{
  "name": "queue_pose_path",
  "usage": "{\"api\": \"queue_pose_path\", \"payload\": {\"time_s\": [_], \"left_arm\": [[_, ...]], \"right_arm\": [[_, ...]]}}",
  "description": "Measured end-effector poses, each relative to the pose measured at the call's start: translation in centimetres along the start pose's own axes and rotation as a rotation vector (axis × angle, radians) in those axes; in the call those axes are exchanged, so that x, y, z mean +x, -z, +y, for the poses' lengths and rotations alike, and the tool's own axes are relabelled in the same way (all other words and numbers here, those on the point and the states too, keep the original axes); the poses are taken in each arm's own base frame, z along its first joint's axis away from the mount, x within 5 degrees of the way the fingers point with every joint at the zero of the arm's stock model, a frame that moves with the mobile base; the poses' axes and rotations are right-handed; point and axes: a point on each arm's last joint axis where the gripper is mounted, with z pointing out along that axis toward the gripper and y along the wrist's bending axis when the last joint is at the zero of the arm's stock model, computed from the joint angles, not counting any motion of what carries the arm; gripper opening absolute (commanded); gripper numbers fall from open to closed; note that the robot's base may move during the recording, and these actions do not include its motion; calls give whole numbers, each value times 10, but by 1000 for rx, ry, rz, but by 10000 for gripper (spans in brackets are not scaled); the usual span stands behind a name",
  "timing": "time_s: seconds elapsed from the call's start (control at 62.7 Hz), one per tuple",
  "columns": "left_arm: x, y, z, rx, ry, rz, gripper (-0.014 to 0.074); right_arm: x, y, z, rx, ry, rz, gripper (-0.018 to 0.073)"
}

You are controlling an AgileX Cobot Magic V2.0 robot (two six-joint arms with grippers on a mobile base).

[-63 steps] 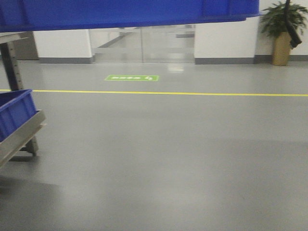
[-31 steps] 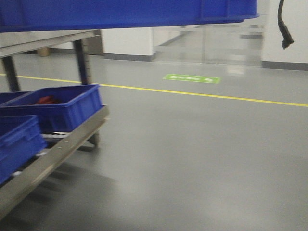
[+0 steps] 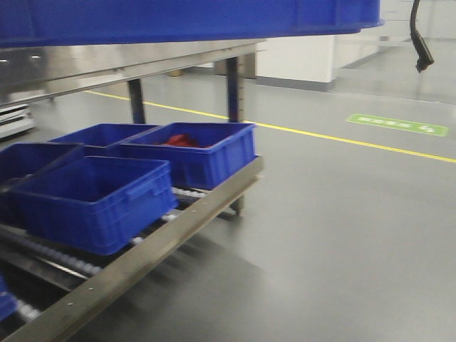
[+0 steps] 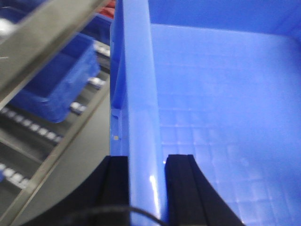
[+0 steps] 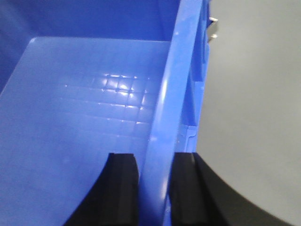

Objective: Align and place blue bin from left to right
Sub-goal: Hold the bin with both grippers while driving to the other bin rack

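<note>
The blue bin (image 3: 185,18) hangs along the top edge of the front view, held off the floor. In the left wrist view my left gripper (image 4: 146,157) is shut on the bin's left rim (image 4: 141,94), one black finger outside the wall and one inside. The right wrist view shows my right gripper (image 5: 156,157) shut on the opposite rim (image 5: 174,94) in the same way. The bin's gridded floor (image 5: 84,117) is bare.
A metal roller rack (image 3: 178,228) stands at the left with smaller blue bins (image 3: 92,199); one (image 3: 206,160) holds something red (image 3: 182,140). A steel shelf (image 3: 128,64) spans above them. A yellow line (image 3: 356,142), a green sign (image 3: 397,125) and a hanging black cable (image 3: 420,43) lie right.
The front view has swung left: the rack and its small bins slid in from the left edge, and the green sign and yellow line shifted right. The bin stays gripped.
</note>
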Motion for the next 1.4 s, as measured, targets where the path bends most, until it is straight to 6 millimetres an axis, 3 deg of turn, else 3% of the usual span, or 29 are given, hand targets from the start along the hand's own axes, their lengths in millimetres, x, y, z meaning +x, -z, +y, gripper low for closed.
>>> {"api": "queue_pose_path", "payload": {"time_s": [1.403], "left_arm": [[0, 0, 0, -2, -1, 3, 1]], "right_arm": [[0, 0, 0, -2, -1, 0, -75]]}}
